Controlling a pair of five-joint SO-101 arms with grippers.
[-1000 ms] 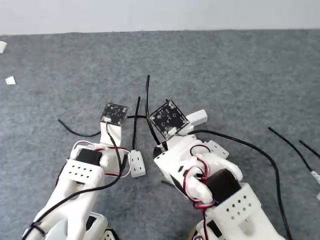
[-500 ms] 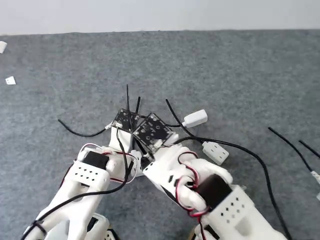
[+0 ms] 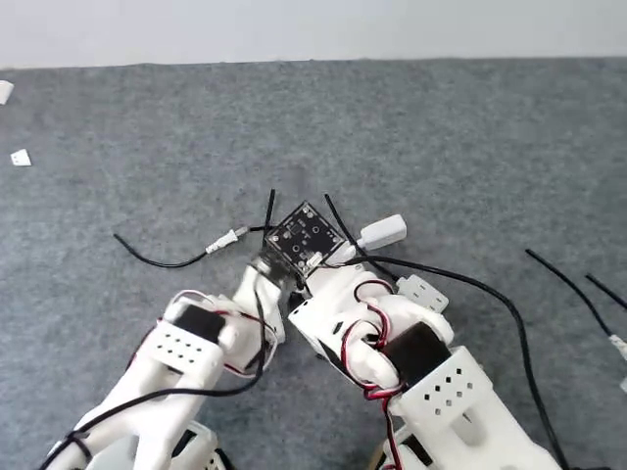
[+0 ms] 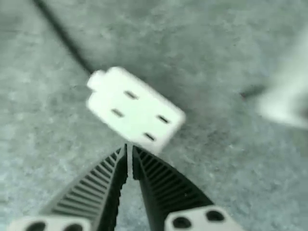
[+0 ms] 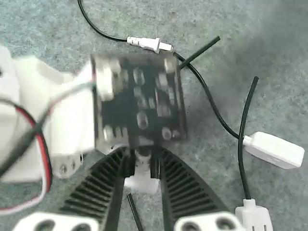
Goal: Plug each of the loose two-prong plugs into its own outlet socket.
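While the right gripper (image 5: 141, 155) clasps a plug (image 5: 140, 181), the clenched left gripper (image 4: 129, 150) nearly touches the socket (image 4: 137, 108).

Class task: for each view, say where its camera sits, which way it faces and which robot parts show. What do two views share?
High view: fixed above, looking down on the table; both arms show.
Left wrist view: on that wrist, facing down past the left gripper at an outlet socket.
Right wrist view: on that wrist, facing down past the right gripper, shut on a white piece, onto the other arm's circuit board.
Shared: high and right wrist views show the loose plug.
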